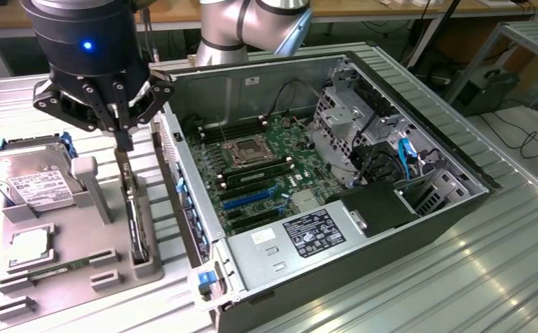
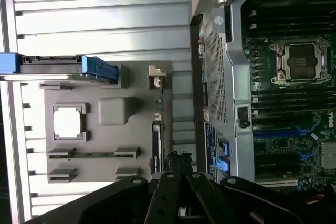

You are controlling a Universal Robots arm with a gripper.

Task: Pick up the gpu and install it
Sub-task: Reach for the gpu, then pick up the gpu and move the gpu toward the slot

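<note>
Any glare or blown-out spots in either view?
Exterior view: bright glare streaks on the ribbed table, toward the exterior view's right. Wrist view: the table is washed out near white, and the chip in the grey tray is blown to plain white.

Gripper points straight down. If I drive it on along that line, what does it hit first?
Most likely the top edge of the gpu, which stands on edge in the grey holder tray just under the gripper. Depth is unclear, so it might land slightly beside the card.

Edge-on gpu (image 2: pixel 156 142) in gray holder (image 2: pixel 100 145), tool (image 2: pixel 177 167) near
</note>
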